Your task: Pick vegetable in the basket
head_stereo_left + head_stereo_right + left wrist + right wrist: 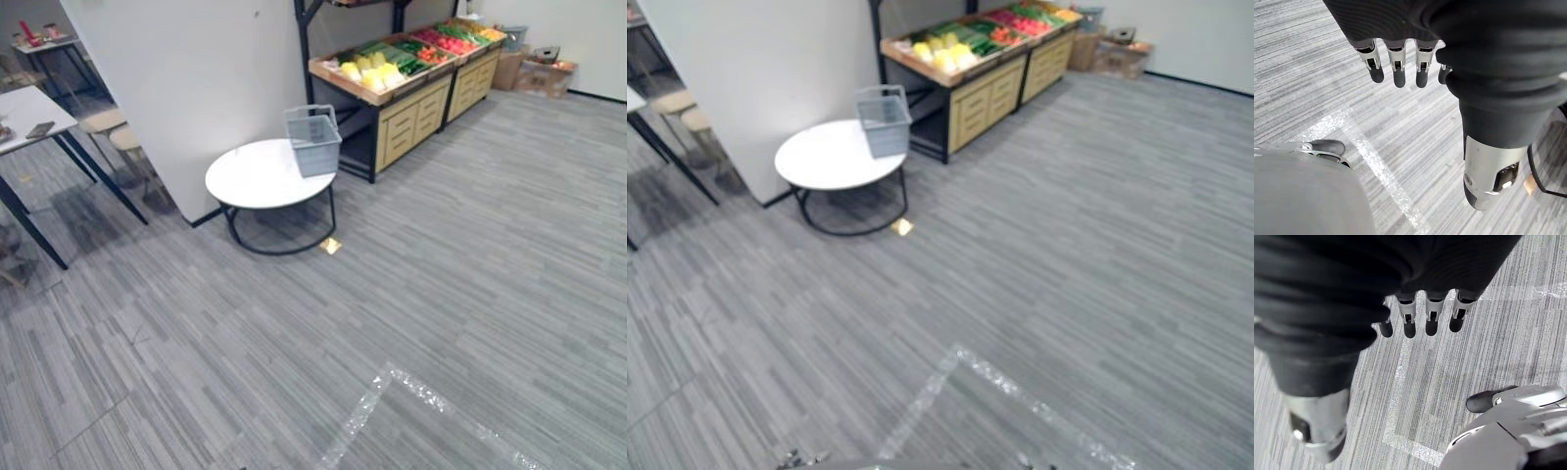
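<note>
Left eye view: grey plastic mesh basket (313, 144) sits on the round white table with the black wire frame (257, 178), at the table's edge toward the wooden produce stand (411, 113). It looks empty from here. The task items, the yellow, green and red vegetables (374, 67), lie in the stand's top tray just past the table, none in the basket yet. We're well apart from the table, so the whole approach is ahead. Risk one: the table stands between us and the near end of the stand, and the white partition wall (176, 88) is just beside the table on its other side. A straight walk-in likely clips the table rim, and a light basket at that edge would slide off. Right eye view: small yellow scrap (902, 226) on the grey striped carpet (1068, 245) just beside the table's base, a possible slip point if the path runs between table and stand. The vegetables look packed close, so a wide grasp may drag neighbours out or crush one. Left wrist view: left hand (1397, 54) hangs over bare carpet well apart from the table, fingers straight, holding nothing. Right wrist view: right hand (1431, 308) is the same, fingers straight, empty. Risk two: reaching across the table from too far back would overextend and upset balance, so close in beside the table first.
</note>
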Controlling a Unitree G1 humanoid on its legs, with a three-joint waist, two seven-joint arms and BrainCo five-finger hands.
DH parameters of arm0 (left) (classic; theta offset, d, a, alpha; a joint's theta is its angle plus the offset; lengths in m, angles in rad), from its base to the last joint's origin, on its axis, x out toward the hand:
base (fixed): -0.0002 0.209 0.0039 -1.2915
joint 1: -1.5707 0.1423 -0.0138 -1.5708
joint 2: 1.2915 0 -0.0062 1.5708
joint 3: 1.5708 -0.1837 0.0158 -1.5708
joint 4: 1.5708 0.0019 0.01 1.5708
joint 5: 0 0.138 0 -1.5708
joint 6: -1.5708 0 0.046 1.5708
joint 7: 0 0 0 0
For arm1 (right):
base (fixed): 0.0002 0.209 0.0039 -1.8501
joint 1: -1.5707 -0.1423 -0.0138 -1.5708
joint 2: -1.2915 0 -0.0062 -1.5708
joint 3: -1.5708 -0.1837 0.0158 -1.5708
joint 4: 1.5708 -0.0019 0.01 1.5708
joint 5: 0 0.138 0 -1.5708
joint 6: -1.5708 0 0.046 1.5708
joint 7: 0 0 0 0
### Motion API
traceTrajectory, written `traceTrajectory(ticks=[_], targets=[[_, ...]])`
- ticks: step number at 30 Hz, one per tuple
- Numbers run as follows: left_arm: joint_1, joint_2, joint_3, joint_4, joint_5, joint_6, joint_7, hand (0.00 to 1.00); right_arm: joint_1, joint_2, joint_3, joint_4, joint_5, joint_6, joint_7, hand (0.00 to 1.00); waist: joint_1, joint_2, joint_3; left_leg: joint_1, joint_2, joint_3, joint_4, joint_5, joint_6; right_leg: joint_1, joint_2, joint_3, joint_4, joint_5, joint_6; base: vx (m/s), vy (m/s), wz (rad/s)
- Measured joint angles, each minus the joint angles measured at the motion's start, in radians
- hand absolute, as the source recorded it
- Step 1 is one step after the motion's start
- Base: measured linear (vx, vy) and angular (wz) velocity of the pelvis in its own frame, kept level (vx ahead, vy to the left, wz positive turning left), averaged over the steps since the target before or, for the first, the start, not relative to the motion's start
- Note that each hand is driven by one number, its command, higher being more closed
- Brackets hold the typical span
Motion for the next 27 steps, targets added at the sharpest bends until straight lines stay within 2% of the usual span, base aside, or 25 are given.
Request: traceTrajectory(ticks=[18, 21, 22, 23, 24, 25, 27], targets=[[-0.009, -0.002, 0.049, 0.007, 0.009, 0.009, 0.025, 0.0, -0.016, 0.017, -0.048, 0.002, 0.019, 0.004, 0.008, 0.0, -0.001, -0.008, 0.014, 0.003, 0.008, -0.001, -0.005, -0.007, -0.011, 0.008, 0.008, -0.008, -0.01, 0.001, -0.007, -0.01, -0.017, 0.01], [-0.032, -0.002, 0.05, 0.005, 0.006, 0.014, 0.03, 0.0, -0.034, 0.017, -0.047, 0.001, 0.02, 0.004, 0.007, 0.0, -0.002, -0.002, 0.035, -0.035, 0.024, 0.013, 0.045, -0.033, -0.037, -0.066, 0.009, -0.004, 0.112, -0.061, -0.029, -0.03, -0.047, -0.09], [-0.039, 0.0, 0.052, 0.004, 0.005, 0.013, 0.032, 0.0, -0.04, 0.018, -0.044, 0.001, 0.02, 0.004, 0.007, 0.0, -0.002, -0.008, 0.051, -0.056, 0.034, 0.018, 0.095, -0.06, -0.04, -0.086, 0.009, -0.001, 0.157, -0.09, -0.038, -0.04, -0.071, -0.17], [-0.043, 0.001, 0.059, -0.005, 0.003, 0.014, 0.036, 0.0, -0.043, 0.018, -0.037, -0.002, 0.02, 0.004, 0.006, 0.0, 0.0, -0.003, 0.073, -0.108, 0.061, 0.026, 0.209, -0.118, -0.057, -0.112, 0.012, 0.0, 0.216, -0.129, -0.055, -0.05, -0.11, -0.13], [-0.04, 0.002, 0.073, -0.017, 0.0, 0.013, 0.038, 0.0, -0.045, 0.018, -0.022, -0.003, 0.021, 0.004, 0.005, 0.0, 0.0, -0.011, 0.09, -0.163, 0.097, 0.038, 0.377, -0.154, -0.084, -0.107, 0.021, 0.001, 0.237, -0.151, -0.068, -0.03, -0.128, -0.08], [-0.037, -0.002, 0.111, -0.043, -0.001, 0.014, 0.039, 0.0, -0.044, 0.018, -0.002, -0.002, 0.026, 0.005, 0.002, 0.0, 0.001, -0.015, 0.108, -0.261, 0.137, 0.042, 0.607, -0.128, -0.055, -0.102, 0.02, 0.0, 0.257, -0.164, -0.085, 0.01, -0.158, -0.02], [-0.031, -0.017, 0.142, -0.08, -0.005, 0.013, 0.044, 0.0, -0.037, 0.014, 0.023, -0.012, 0.027, 0.005, -0.001, 0.0, 0.003, -0.027, 0.146, -0.381, 0.17, -0.006, 0.894, -0.006, -0.003, -0.056, 0.011, -0.001, 0.291, -0.205, -0.091, 0.1, -0.094, 0.02]])
